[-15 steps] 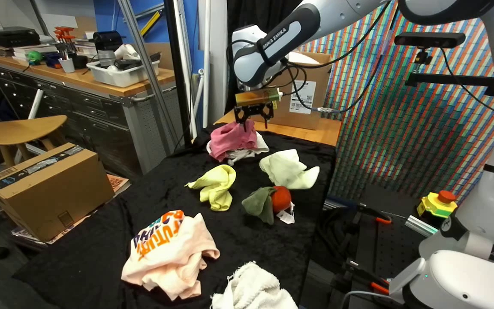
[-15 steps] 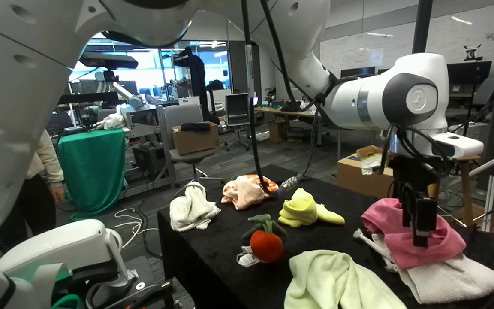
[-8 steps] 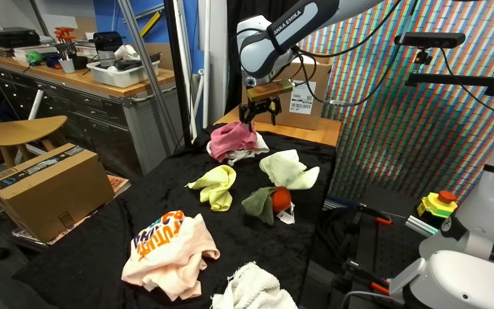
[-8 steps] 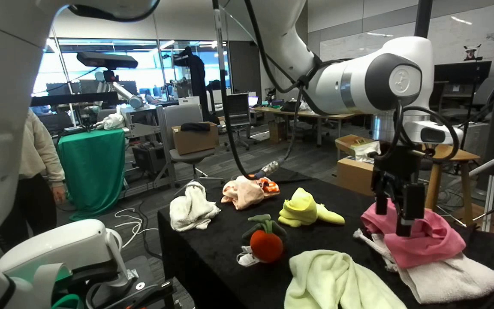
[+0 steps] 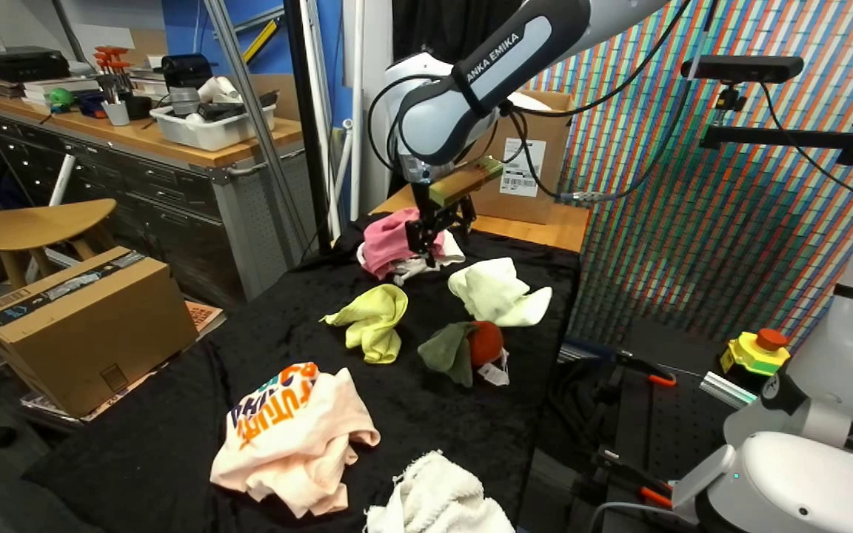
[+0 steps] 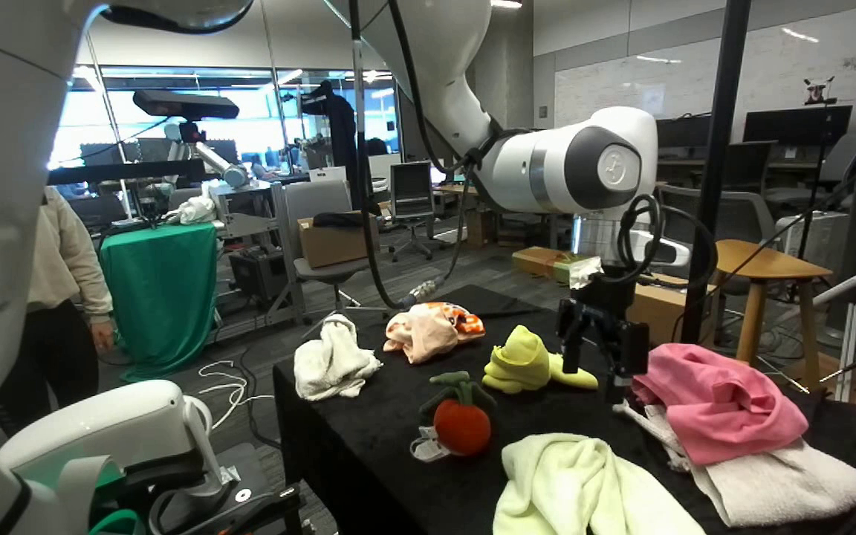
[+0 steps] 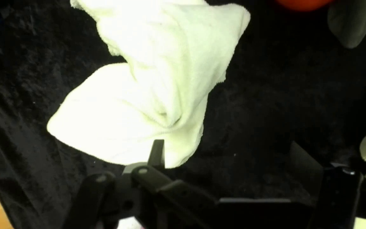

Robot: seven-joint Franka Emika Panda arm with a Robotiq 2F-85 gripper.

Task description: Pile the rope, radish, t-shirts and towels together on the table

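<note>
Stretching from the upper centre of an exterior view to its bottom, the black, lightly wrinkled table (image 5: 412,414) ends in a straight edge at right, with open fabric at lower left and down the middle. A workbench (image 5: 138,194) fills the upper left, a cardboard box (image 5: 101,340) below it. The cream-white t-shirt (image 5: 300,444) lies toward lower left, well apart from the pink t-shirt (image 5: 388,240) at upper centre. Under the pink one is a whitish towel (image 6: 792,483); a second white towel (image 5: 437,503) is cut off at the bottom, the pale green towel (image 5: 500,292) lies right of centre and the yellow towel (image 5: 371,322) near the middle. The gripper (image 6: 593,385) hides part of the pink t-shirt in an exterior view; its fingers (image 7: 157,154) are spread, dark fabric showing between them. The radish (image 5: 486,342), right of centre, is cropped at the wrist view's top. Only a length of rope (image 6: 651,427) shows, just left of the pink t-shirt; how much is covered cannot be made out.
</note>
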